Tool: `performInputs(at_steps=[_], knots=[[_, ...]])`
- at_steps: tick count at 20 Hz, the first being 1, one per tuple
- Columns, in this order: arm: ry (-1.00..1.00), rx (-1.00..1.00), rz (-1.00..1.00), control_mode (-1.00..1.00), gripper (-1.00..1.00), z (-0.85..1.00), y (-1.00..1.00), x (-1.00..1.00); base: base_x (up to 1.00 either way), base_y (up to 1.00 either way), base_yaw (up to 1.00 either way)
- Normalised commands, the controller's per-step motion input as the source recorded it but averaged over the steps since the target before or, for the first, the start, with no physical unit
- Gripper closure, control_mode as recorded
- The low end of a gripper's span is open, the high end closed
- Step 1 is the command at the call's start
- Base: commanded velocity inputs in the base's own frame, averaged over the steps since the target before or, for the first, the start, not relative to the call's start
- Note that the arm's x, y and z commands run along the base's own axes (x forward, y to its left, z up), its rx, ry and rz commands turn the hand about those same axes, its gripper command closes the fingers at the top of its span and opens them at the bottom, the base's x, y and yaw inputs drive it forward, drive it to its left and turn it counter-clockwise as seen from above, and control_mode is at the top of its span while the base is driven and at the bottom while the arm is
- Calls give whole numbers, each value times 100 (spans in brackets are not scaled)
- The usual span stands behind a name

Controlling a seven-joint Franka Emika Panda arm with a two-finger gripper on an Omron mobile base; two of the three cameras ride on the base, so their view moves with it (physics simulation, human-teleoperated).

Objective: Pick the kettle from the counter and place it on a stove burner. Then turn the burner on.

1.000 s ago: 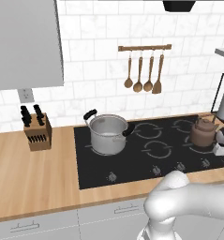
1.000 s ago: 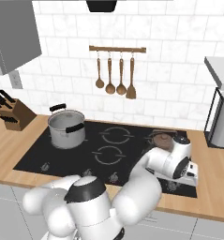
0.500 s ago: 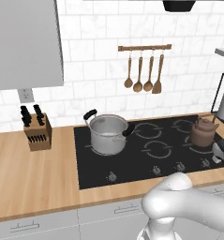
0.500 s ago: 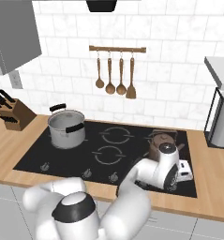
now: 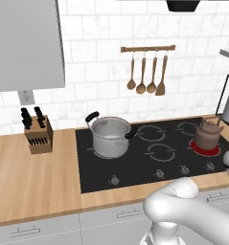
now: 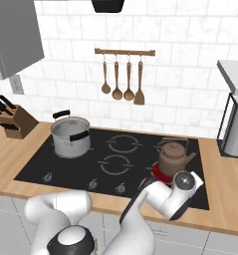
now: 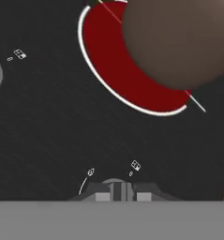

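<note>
the kettle is seen seated on a red-glowing stove burner, just ahead of the gripper, whose fingers are pressed together at a control knob (small printed markings beside it cannot be read).

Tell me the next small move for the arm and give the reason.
Probably let go of the control knob and lift the end effector back off the cooktop. The kettle already sits on the stove burner, which glows red under it, and the end effector looks closed on the knob, so the task looks done.
</note>
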Motion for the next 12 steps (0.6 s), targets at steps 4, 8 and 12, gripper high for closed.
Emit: performInputs(at_steps=[4,8,12], knots=[[-7,-12,34,-100,100,16,5,0,0,0,0],[0,0,0,-100,100,0,0,0,0,0,0],[0,0,0,-100,100,20,0,0,0,0,0]])
